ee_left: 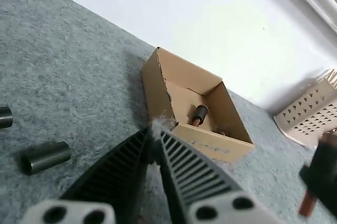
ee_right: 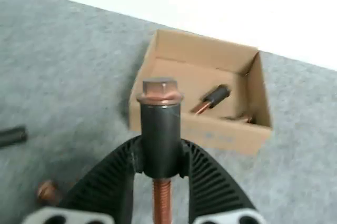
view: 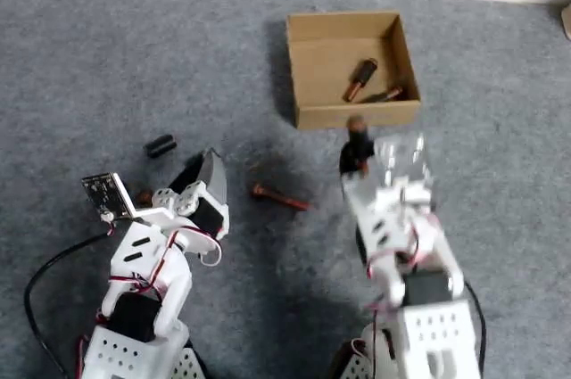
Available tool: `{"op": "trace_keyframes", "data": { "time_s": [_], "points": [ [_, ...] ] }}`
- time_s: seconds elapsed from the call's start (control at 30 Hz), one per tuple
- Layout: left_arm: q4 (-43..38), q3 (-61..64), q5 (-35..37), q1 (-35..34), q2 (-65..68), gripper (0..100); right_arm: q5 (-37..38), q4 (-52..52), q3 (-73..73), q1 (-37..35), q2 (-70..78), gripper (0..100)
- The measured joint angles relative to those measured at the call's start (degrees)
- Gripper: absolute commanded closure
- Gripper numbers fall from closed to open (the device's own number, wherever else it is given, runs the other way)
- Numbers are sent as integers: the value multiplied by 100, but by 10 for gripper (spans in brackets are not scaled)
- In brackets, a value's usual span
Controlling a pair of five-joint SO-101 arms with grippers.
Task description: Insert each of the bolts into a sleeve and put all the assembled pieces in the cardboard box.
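Observation:
The cardboard box (view: 357,115) sits at the back with two assembled pieces (view: 361,78) inside. My right gripper (ee_right: 160,155) is shut on a black sleeve (ee_right: 159,134) with a copper bolt (ee_right: 159,91) through it, held upright just in front of the box's near wall (ee_right: 210,134). In the high view that assembled piece (view: 357,143) hangs by the box's front edge. A loose bolt (view: 278,196) lies on the mat between the arms. A loose sleeve (view: 161,144) lies at the left. My left gripper (ee_left: 155,139) is shut on nothing, near a sleeve (ee_left: 45,156).
Grey felt mat covers the table. A second dark sleeve (ee_left: 4,117) lies at the edge of the left wrist view. A perforated white holder (ee_left: 310,113) stands beyond the box. The left arm's tag plate (view: 107,193) sticks out to its side.

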Motion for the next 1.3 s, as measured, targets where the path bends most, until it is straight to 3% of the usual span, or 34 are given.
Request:
{"op": "trace_keyframes", "data": {
  "time_s": [0.27, 0.53, 0.77, 1.07, 1.3],
  "points": [
    [0, 0, 0, 0, 0, 993, 0, 193, -4413, 440, 5169, 995],
    [0, 0, 0, 0, 0, 993, 0, 2716, -10215, 466, 10400, 992],
    [-132, 193, 0, 9, 0, 993, 0, 4334, -15024, 580, 13415, 985],
    [-422, 229, -176, -9, 0, 993, 0, 5108, -16018, 571, 13943, 773],
    [-422, 229, -229, 0, 0, 993, 0, 5662, -16062, 571, 13908, 746]
  ]
}}
